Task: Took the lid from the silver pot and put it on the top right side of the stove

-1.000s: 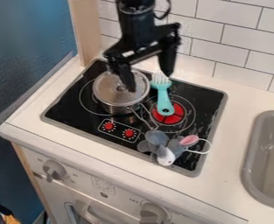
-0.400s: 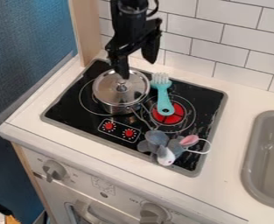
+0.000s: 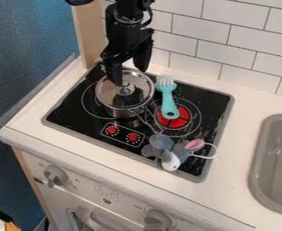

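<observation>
OK so the lid (image 3: 125, 83) is sitting on the silver pot (image 3: 120, 110), which is on the back left part of the black stove (image 3: 65, 110), as you look at it. The little knob in the middle of the lid is pointing up. The gripper (image 3: 129, 76) hangs down from the top of the view, right over the back half of the lid. Its jaws are apart, one in front of the lid's back left part and the other further back and to the right. Can't really tell whether either one is touching the lid, but it's definitely not clamped between them.

Just right of the pot there's a teal tool (image 3: 169, 101) with pale prongs. The prongs point to the back of the stove and the handle end lies over the edge of the red burner (image 3: 174, 118), so that's on the right side. The pot's handle sticks out toward the front right, near a grey toy mouse (image 3: 167, 153) with a pink ear, which is lying at the front right of the stove. Two red dials (image 3: 122, 134) are between the pot and the stove's front edge.

The stove is set in a white countertop (image 3: 242, 101), with a grey sink (image 3: 257, 158) off to the right and white tiles (image 3: 251, 36) behind.
</observation>
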Tool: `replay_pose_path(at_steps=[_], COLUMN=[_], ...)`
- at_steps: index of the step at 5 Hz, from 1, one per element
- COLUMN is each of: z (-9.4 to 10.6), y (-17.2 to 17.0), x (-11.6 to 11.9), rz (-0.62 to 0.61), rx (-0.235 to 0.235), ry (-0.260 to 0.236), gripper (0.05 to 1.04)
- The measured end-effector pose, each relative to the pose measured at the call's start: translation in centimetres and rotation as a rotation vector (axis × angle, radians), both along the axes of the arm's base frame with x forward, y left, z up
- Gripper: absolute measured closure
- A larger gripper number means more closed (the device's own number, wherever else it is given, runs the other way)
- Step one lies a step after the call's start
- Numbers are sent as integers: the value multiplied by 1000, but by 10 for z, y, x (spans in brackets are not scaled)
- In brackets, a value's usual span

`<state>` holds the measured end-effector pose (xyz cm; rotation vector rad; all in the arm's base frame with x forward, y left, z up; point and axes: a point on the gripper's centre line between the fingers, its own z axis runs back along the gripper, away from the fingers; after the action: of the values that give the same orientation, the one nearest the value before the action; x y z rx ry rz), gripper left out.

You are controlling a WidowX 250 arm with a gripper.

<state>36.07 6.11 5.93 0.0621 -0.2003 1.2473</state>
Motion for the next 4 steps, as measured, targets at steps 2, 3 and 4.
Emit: replay_pose_path(at_steps=[2,3,4], z=[-16,-21,-22], y=[0,0,-1], x=[-4,-6,-9], rz=[-5,-20,-12], rx=[-4,-6,-8], ry=[51,60,65], gripper=[131,417,699])
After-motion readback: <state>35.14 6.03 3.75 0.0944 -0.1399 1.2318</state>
